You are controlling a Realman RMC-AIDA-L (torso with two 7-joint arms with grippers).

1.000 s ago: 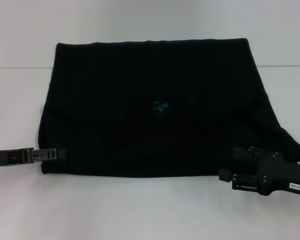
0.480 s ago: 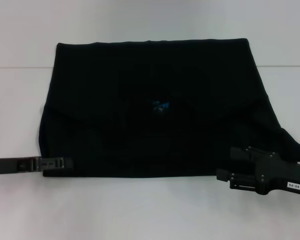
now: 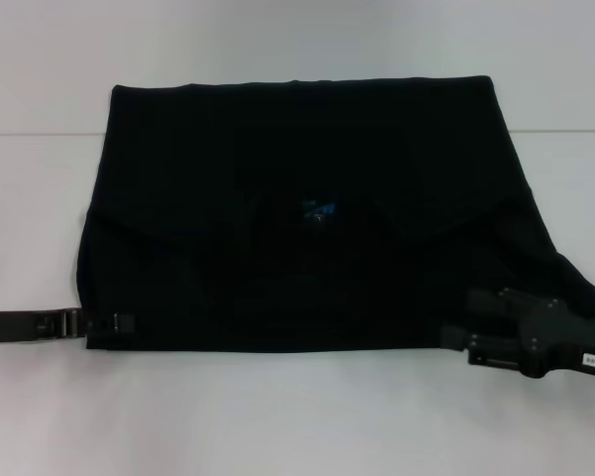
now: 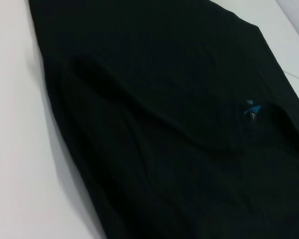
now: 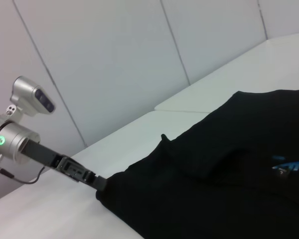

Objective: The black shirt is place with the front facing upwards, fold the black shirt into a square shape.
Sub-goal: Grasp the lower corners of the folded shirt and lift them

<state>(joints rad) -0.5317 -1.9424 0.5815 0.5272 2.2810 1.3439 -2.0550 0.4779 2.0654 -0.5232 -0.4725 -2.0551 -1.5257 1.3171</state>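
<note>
Black shirt lies folded on the table, left gripper and right gripper at its near corners, finger states unclear.

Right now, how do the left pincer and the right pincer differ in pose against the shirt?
The left pincer is a slim, flat bar reaching in at the black shirt's near left corner; the right pincer looks bulkier, lying over the near right corner beside the sleeve. Both sit low at the shirt's near edge on the white table.

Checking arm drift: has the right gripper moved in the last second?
Yes. The right gripper has shifted slightly in the head view, outward to the robot's right, judged against the black shirt and its near hem.
</note>
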